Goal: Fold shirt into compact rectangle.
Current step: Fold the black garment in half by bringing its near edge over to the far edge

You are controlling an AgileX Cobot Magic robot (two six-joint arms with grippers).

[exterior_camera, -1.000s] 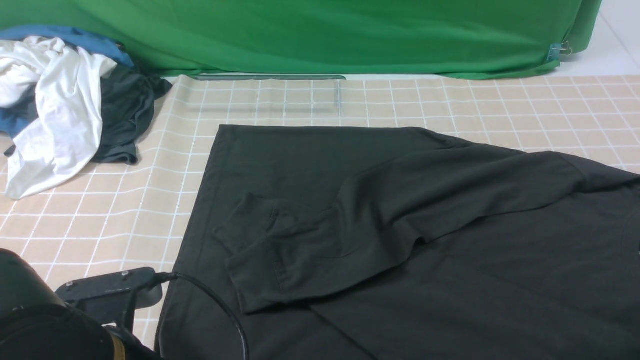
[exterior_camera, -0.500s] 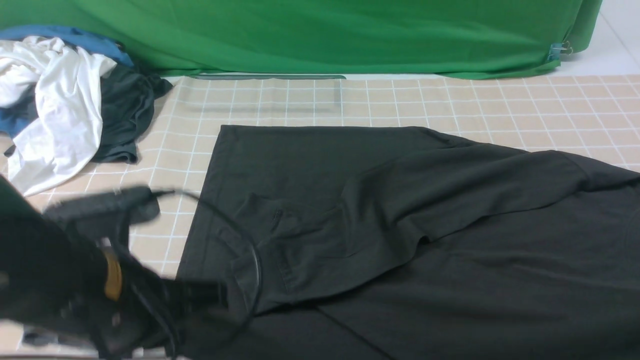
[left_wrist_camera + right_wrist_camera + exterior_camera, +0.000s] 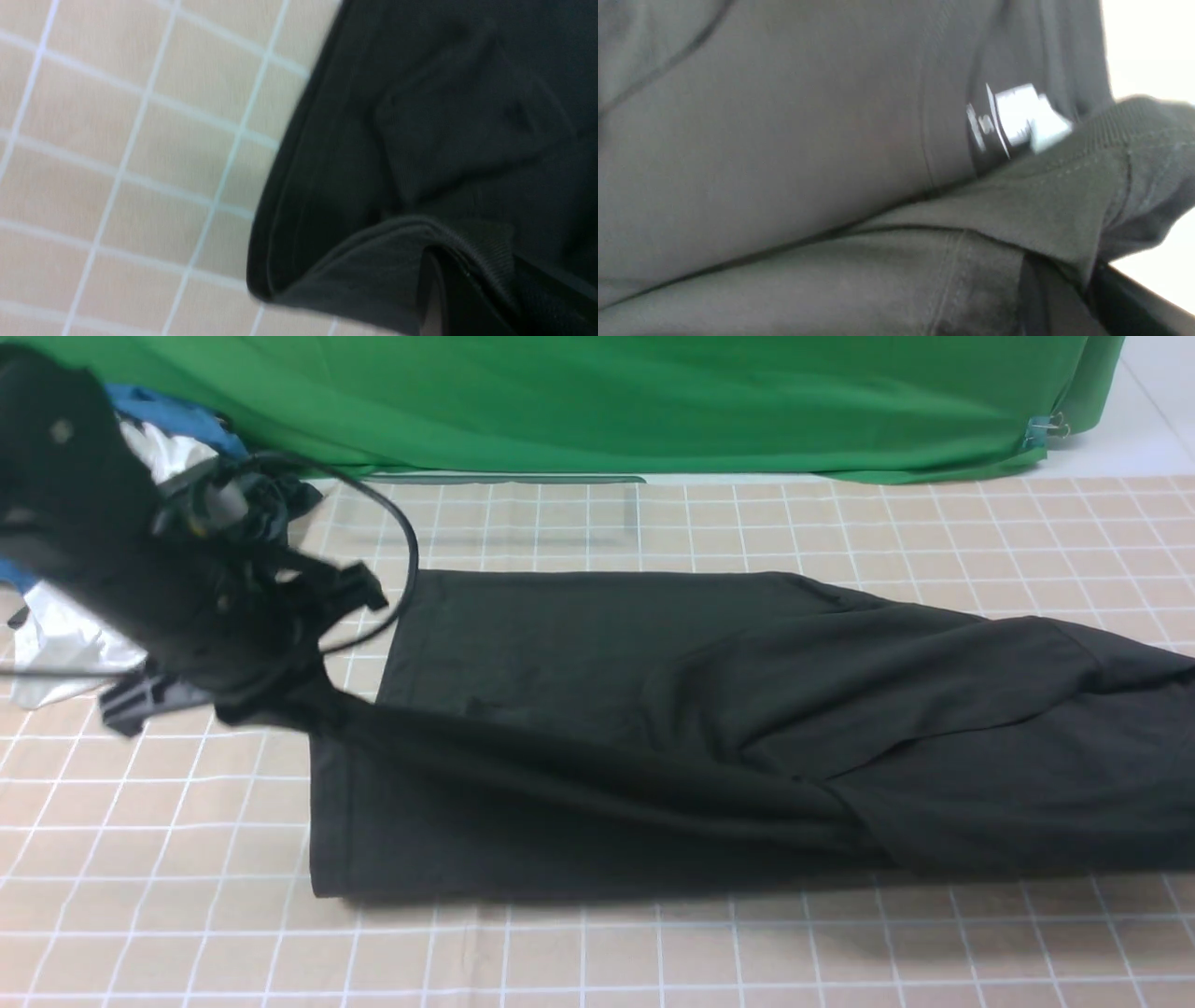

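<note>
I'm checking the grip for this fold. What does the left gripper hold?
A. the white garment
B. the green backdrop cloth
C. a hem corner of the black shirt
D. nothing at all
C: the black shirt peaks up taut at the left gripper, and the left wrist view shows its hem pinched there.

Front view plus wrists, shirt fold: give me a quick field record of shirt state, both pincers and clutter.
shirt: black shirt on the checked table cover, near layer lifted at its left corner, fold line along the near edge
left pincer: shut on the shirt's hem corner, raised off the table
right pincer: outside the front view; wrist view shows shirt cloth bunched in it, white label close by
clutter: clothes pile, far left, partly behind the left arm
backdrop: green cloth along the far edge
</note>
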